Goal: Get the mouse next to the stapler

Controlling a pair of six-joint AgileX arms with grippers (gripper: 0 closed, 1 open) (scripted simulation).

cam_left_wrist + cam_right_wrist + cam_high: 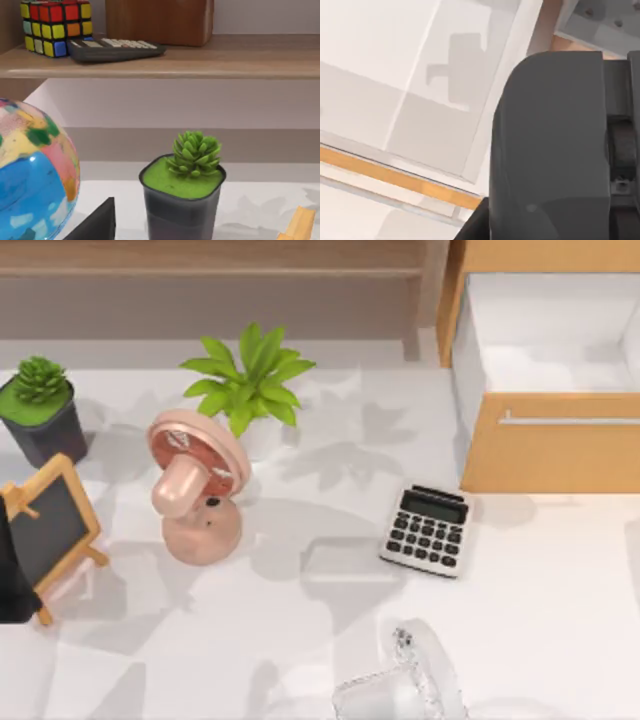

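Note:
I see no mouse and no stapler on the table in the top view. My left arm [8,575] is parked at the table's left edge, beside a small chalkboard [45,525]. The right wrist view looks down into the open white drawer [410,75]. A dark grey matte block with a rounded corner [550,145] sits close to that camera. I cannot tell whether it is part of my right gripper or something held in it. A pale see-through shape [405,685] lies at the table's front edge, and I cannot tell what it is.
A grey calculator [427,530] lies right of centre, in front of the wooden cabinet with the open drawer [545,340]. A pink fan [195,485], a leafy plant [250,375] and a potted succulent [40,405] stand at the left. A shelf carries a colour cube [55,25]; a globe [30,180] is close by.

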